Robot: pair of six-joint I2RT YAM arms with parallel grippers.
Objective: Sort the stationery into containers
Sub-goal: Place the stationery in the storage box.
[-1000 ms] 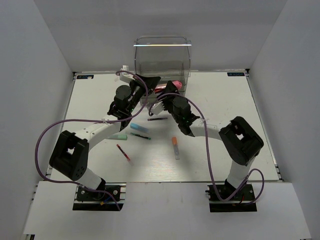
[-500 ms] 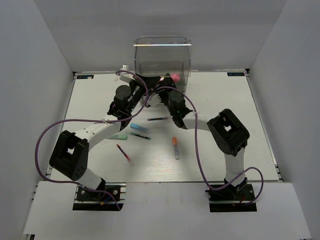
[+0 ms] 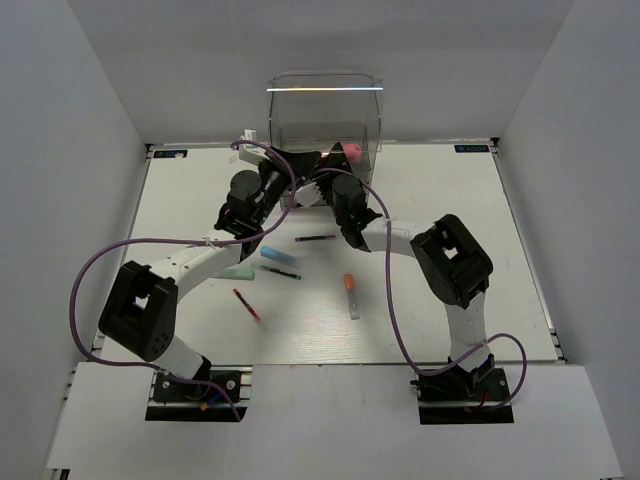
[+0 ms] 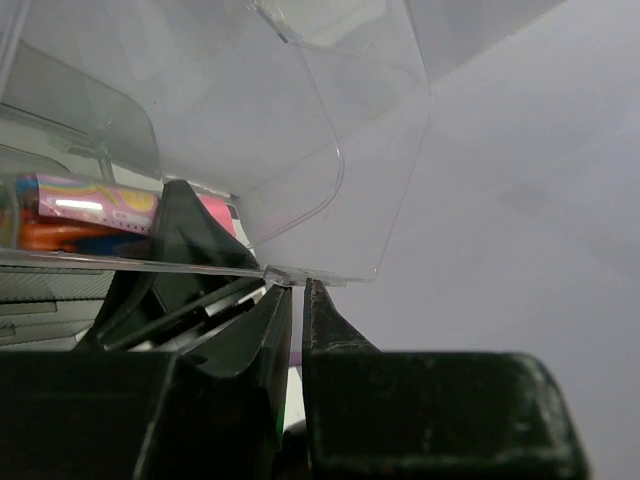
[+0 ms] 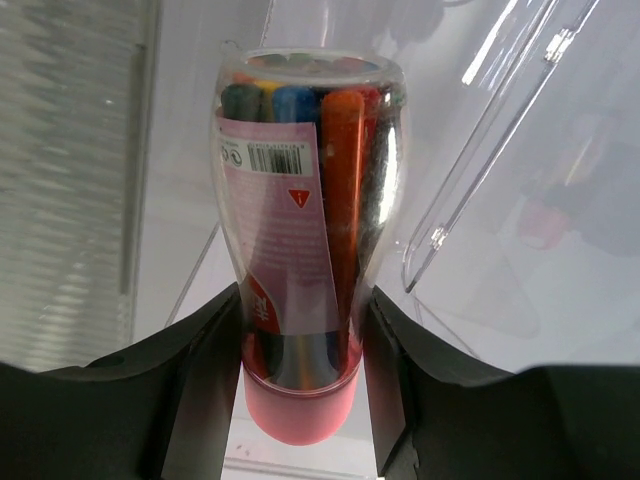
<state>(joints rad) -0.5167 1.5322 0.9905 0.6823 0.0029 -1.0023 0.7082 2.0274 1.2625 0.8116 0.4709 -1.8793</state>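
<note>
pink tube (image 5: 300,230): held off the worktop (image 3: 450,260), right at the front of the clear box (image 3: 325,115)
right gripper (image 5: 305,300): clamped on pink tube
left gripper (image 4: 297,295): fingers nearly together at the drawer (image 4: 330,150) lip; can't tell if they grip it
loose on worktop: orange-grey marker (image 3: 350,295), red-white pen (image 3: 247,304), light blue marker (image 3: 278,255), thin dark pen (image 3: 316,238)

We see a robotics lab cell: plain white panels (image 3: 70,120) box in a white surface (image 3: 480,230), with a left arm (image 3: 140,312) and right arm (image 3: 455,265) bolted at its near edge, trailing purple cables (image 3: 73,300).
</note>
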